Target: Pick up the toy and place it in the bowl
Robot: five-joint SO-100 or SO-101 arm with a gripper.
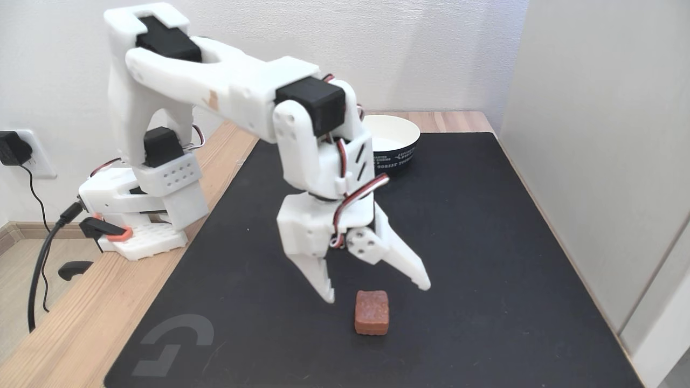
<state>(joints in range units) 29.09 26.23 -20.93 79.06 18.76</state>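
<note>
White walls close in a wooden table (91, 318) with a black mat (485, 258) laid over it, and the white arm reaches out from its base at about nine o'clock in the fixed view. Its gripper (380, 291) hangs just above the mat with the jaws spread wide and nothing between them. The toy (372, 312) lies flat on the mat at about six o'clock, just below and in front of the fingertips, one tip close to its left upper corner and the other out to its right. It is a small reddish-brown block with rounded corners and a bumpy, slightly glossy top, lighter orange along the front edge. The bowl (401, 143) sits well apart at twelve o'clock, partly hidden behind the wrist, white inside with a dark lettered band outside. To do the grasp well, I would say the gripper should come a little forward so the block sits centred between the fingers, then drop until the tips nearly touch the mat before closing. Squeezing across the short sides looks safest, since the rounded edges could let it slip.
</note>
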